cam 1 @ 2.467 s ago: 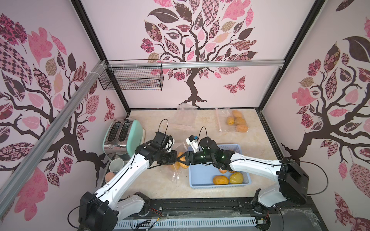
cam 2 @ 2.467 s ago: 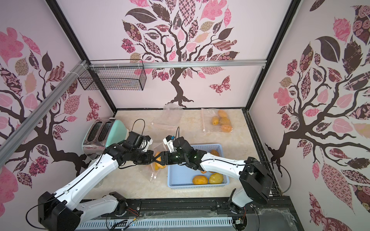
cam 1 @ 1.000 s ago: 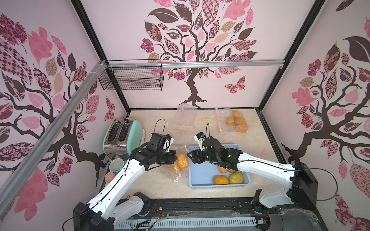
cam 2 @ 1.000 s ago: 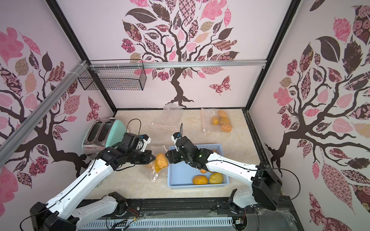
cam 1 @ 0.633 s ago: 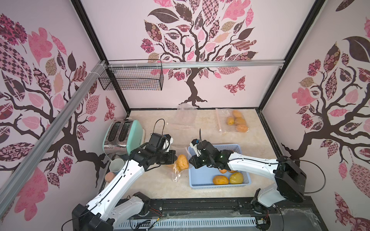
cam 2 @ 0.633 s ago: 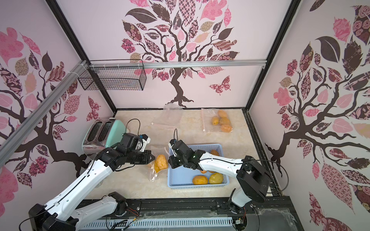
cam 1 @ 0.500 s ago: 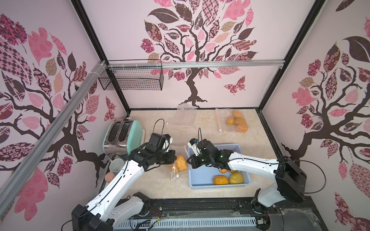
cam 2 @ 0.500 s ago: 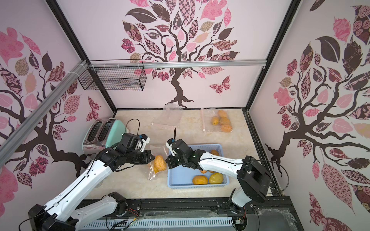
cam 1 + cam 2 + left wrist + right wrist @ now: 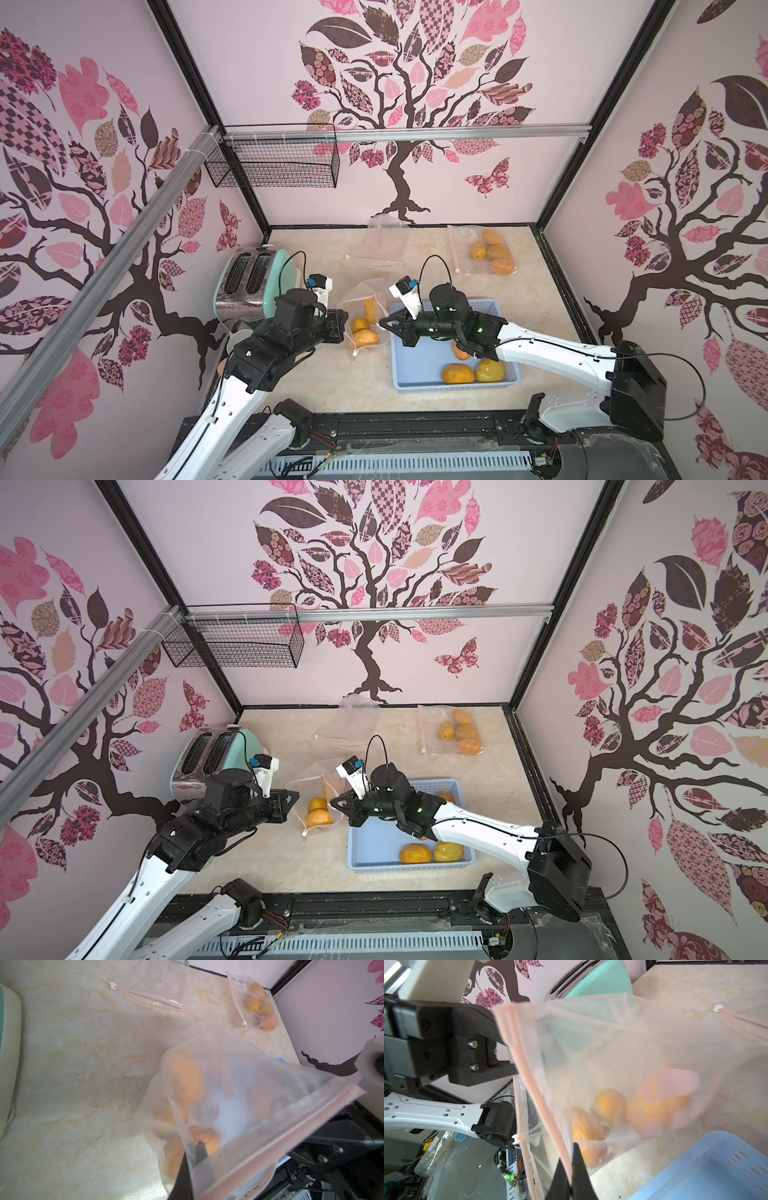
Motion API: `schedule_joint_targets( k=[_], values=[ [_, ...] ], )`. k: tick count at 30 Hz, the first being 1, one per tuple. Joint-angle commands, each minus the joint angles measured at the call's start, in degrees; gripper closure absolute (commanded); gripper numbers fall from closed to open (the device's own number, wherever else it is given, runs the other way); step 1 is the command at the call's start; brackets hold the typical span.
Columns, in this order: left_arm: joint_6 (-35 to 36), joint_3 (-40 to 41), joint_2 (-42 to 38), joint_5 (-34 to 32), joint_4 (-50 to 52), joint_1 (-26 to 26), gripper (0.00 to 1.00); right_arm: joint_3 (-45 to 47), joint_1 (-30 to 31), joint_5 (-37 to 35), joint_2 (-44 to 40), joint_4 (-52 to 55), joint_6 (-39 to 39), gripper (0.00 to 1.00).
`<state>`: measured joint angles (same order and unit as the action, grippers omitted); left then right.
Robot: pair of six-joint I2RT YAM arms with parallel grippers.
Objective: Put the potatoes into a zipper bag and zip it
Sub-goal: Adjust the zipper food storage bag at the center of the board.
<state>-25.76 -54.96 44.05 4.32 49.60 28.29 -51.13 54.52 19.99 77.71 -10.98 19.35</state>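
Left pincer [image 9: 342, 326], right pincer [image 9: 385, 324] both clamped on zipper bag [image 9: 362, 297] rim, opposite sides: mouth held taut, likely to shake the contents down; potatoes [image 9: 365, 337] hang inside.

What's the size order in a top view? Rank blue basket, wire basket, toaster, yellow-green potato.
1. blue basket and wire basket, alike; the wire one hangs nearer the camera, so unranked.
2. toaster
3. yellow-green potato
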Motion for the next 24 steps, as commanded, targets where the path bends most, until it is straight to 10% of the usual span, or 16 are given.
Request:
schedule_joint_targets(
  k=[1,3,5,9,24],
  values=[
    [-0.2,1.4,2.2,0.4,-1.0,0.1,1.0,0.4,-0.1,-1.5,0.0,-0.3,-0.2,1.0],
    [0.4,0.1,4.5,2.3,1.1,0.2,1.0,-1.5,0.0,-4.0,0.8,2.7,-0.6,1.0],
    [0.7,-1.4,6.5,2.4,3.9,0.1,1.0,-2.4,-0.1,-4.7,1.1,4.5,-1.0,0.59],
    [0.3,-1.1,7.8,-0.1,5.3,0.1,1.0,-3.3,-0.1,-9.7,-1.7,10.2,-1.4,0.27],
    [-0.8,2.6,10.0,3.3,2.7,0.1,1.0,7.1,-8.4,-28.5,-18.9,37.8,7.6,0.19]
  ],
)
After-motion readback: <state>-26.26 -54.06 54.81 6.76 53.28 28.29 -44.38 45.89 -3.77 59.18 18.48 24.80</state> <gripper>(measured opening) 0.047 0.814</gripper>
